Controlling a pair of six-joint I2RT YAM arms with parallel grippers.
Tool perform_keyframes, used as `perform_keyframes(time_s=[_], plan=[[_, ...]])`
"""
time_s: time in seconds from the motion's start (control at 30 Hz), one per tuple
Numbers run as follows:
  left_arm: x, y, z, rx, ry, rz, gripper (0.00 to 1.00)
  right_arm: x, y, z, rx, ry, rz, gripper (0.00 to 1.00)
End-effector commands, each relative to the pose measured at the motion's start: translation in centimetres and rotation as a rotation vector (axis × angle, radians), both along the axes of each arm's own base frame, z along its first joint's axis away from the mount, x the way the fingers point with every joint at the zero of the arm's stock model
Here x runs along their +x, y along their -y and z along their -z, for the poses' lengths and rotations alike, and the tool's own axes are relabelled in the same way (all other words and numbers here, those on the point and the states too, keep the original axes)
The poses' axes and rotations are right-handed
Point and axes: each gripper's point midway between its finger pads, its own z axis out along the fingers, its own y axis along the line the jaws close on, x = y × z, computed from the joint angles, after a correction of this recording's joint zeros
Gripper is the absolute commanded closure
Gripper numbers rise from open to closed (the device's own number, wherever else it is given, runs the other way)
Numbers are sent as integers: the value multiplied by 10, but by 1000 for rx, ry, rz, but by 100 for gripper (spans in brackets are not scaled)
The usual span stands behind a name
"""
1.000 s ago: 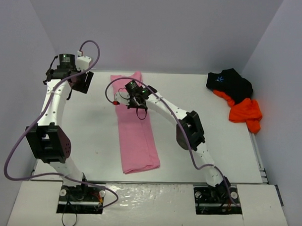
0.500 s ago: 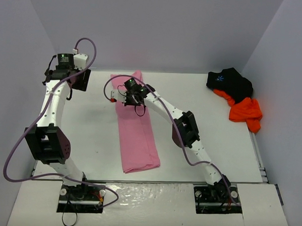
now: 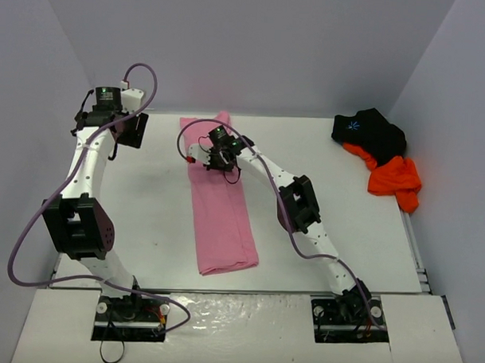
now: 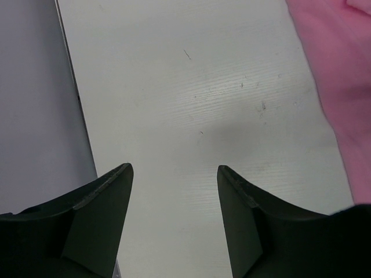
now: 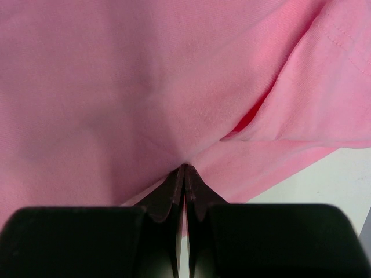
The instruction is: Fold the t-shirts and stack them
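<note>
The right gripper (image 5: pixel 184 169) is seen pressed together against the pink t-shirt (image 5: pixel 110 87) (a fold just right of its jaws); the left gripper (image 4: pixel 174 168) is spread above the table (image 4: pixel 191 98).

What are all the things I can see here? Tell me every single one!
pink cloth t-shirt: one, pink, folded into a long strip down the middle of the table.
black cloth t-shirt with a light-blue starburst print: one, black, bunched in the far right corner.
orange cloth t-shirt: one, orange, crumpled against the black one, on its near side.
white table: one, white, under everything.
purple cables: two, purple, one looping along each arm.
left end effector: one, black, open over bare table left of the pink t-shirt.
right end effector: one, black, shut, tips on the pink t-shirt's far part.
</note>
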Motion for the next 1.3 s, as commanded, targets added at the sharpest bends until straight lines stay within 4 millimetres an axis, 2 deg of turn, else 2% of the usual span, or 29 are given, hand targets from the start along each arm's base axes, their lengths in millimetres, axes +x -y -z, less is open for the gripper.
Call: perform_keyframes(time_s=[0.0, 0.17, 0.3, 0.43, 0.63, 0.7, 0.77, 0.83, 0.87, 0.93, 1.03, 1.07, 1.1, 1.13, 1.17, 1.2, 1.27], plan=[[7, 0, -19, 0, 53, 14, 43, 0, 42, 34, -107, -82, 76, 100], [5, 0, -16, 2, 42, 23, 43, 11, 75, 50, -162, -99, 154, 100], [6, 2, -14, -1, 32, 33, 43, 26, 95, 50, -169, -84, 212, 100], [6, 5, -13, -6, 25, 40, 43, 39, 103, 47, -167, -56, 243, 100], [5, 15, -10, -16, 23, 74, 43, 43, 100, 41, -149, -35, 263, 98], [4, 25, -10, -19, 31, 118, 43, 46, 101, 27, -140, -3, 298, 76], [1, 39, -17, -2, 59, 185, 43, 53, 99, -8, -104, 66, 327, 55], [-9, 75, -12, 30, 49, 303, 42, 53, 99, -41, -69, 109, 353, 39], [-15, 83, -11, 52, 43, 349, 42, 52, 101, -61, -47, 135, 364, 34], [-33, 130, -6, 73, 33, 515, 42, 46, 104, -99, -10, 175, 380, 32], [-60, 173, -4, 50, 32, 705, 42, 26, 121, -156, 27, 227, 385, 31], [-68, 186, 1, 40, 26, 743, 42, 14, 129, -183, 44, 254, 377, 31], [-74, 196, 6, 24, 19, 767, 42, -1, 139, -200, 53, 263, 367, 31], [-78, 201, 11, -1, 11, 775, 42, -20, 149, -202, 48, 244, 353, 32], [-80, 207, 14, -31, 4, 779, 42, -36, 156, -183, 13, 200, 335, 32], [-84, 211, 21, -60, -20, 783, 42, -51, 164, -176, -4, 175, 324, 32], [-94, 219, 35, -127, -103, 796, 44, -90, 186, -191, 20, 165, 326, 32]])
